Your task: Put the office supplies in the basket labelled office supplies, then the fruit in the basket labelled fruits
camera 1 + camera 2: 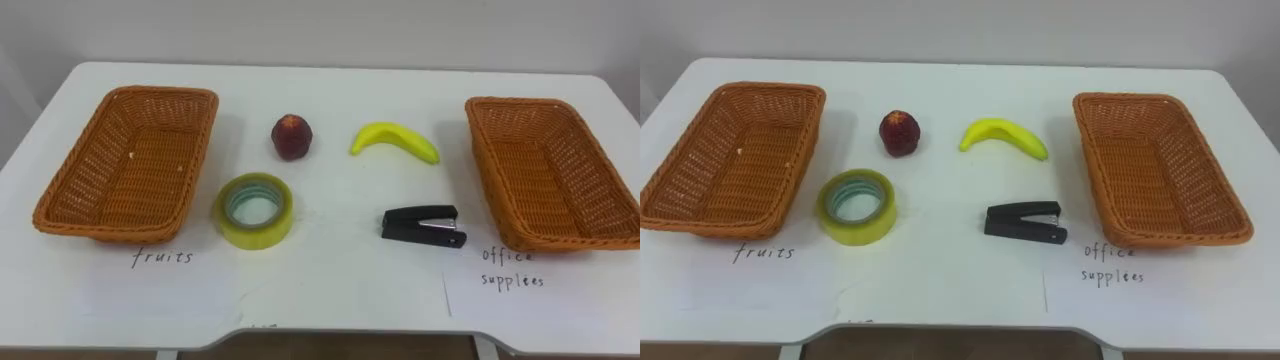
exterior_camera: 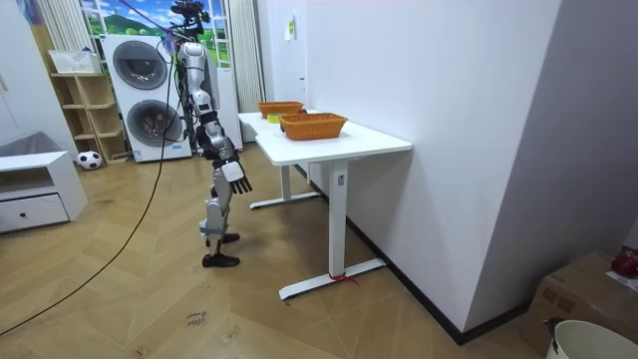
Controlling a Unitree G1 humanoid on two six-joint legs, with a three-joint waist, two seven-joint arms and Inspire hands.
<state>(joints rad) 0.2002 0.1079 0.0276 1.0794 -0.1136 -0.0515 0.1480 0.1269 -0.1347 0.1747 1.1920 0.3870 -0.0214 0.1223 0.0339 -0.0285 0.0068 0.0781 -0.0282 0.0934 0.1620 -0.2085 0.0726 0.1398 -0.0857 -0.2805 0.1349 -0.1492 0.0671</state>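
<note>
On the bench (image 1: 330,290), between the empty fruit basket (image 1: 128,165) and supplies basket (image 1: 550,170), apple (image 1: 292,137), banana (image 1: 393,140), tape (image 1: 256,209) and stapler (image 1: 422,225) lie unsorted; your right hand (image 2: 236,178) hangs loose and empty; you'll likely need to step closer and reach for the apple.

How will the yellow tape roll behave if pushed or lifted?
The tape roll lies flat, so it probably slides rather than rolls. Its open centre suggests lightness; on edge, it might roll.
</note>
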